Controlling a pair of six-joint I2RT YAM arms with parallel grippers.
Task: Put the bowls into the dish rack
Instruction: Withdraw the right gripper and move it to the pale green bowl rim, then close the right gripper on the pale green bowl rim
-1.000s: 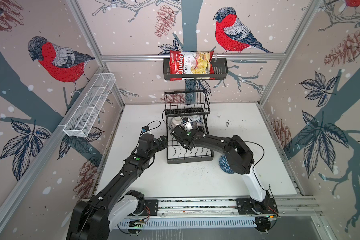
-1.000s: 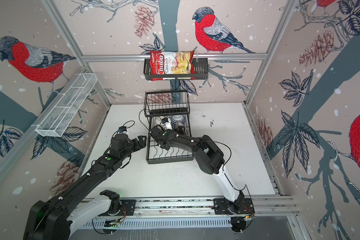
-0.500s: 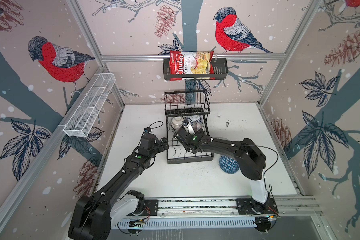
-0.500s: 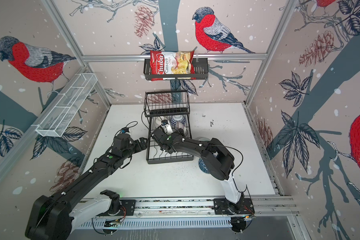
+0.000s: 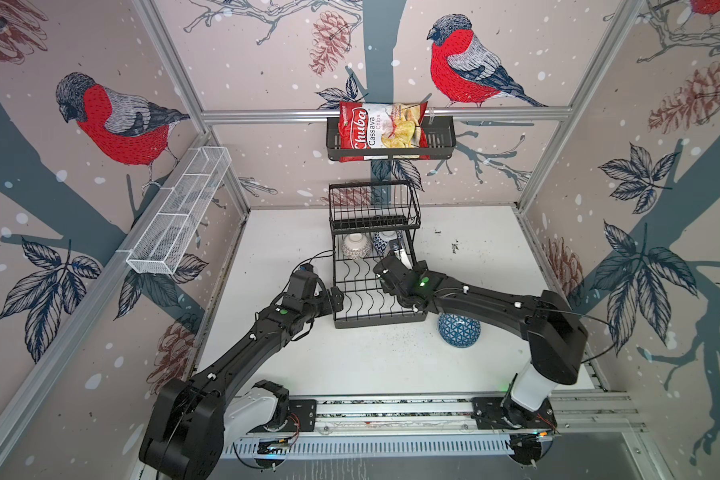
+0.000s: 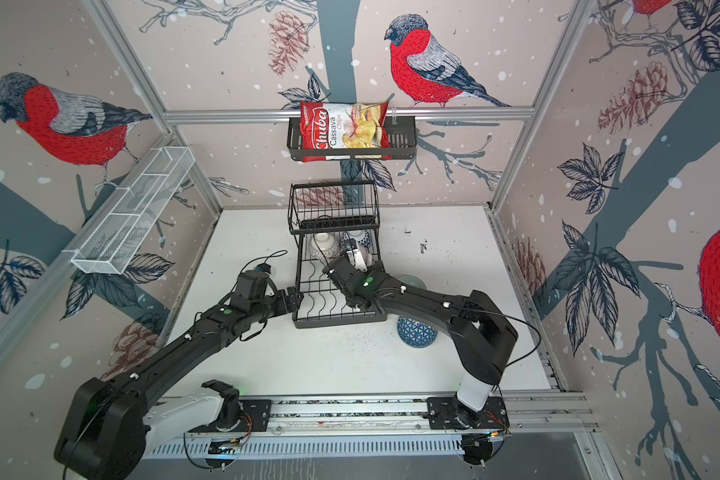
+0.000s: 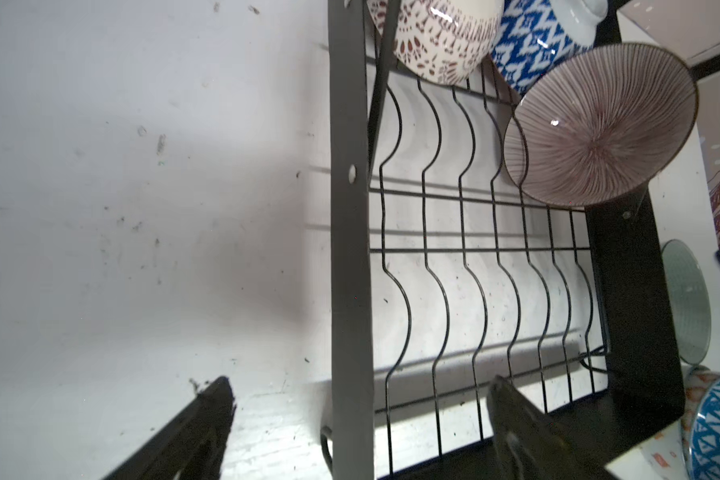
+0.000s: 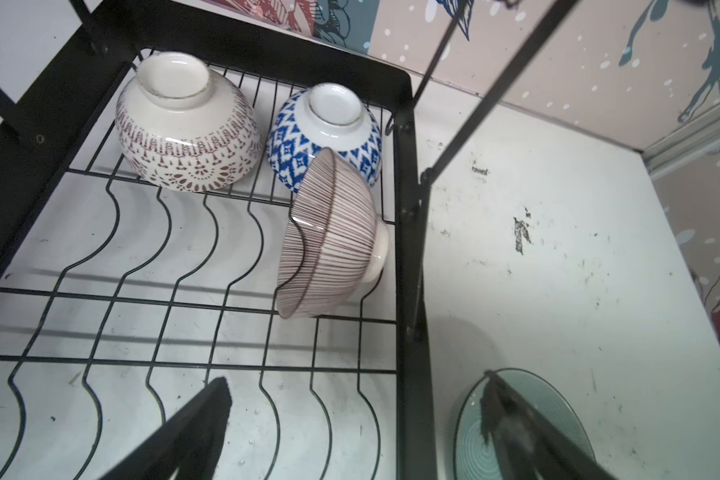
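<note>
While the left gripper [image 7: 358, 384] and right gripper [image 8: 355, 386] gape wide and empty at the dish rack's [image 5: 377, 322] 8 and 2 o'clock, a dotted white bowl [image 8: 188, 124], blue-patterned bowl [image 8: 325, 124] and tilted striped bowl [image 8: 329, 237] sit at its 12 o'clock end, a triangle-patterned bowl [image 5: 458, 328] outside at 4 o'clock.

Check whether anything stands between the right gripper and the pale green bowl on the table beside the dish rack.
Only the side rail of the dish rack: in the right wrist view it runs between the fingers of the open right gripper, with the pale green bowl on the table just outside it. Nothing visible covers the bowl.
</note>
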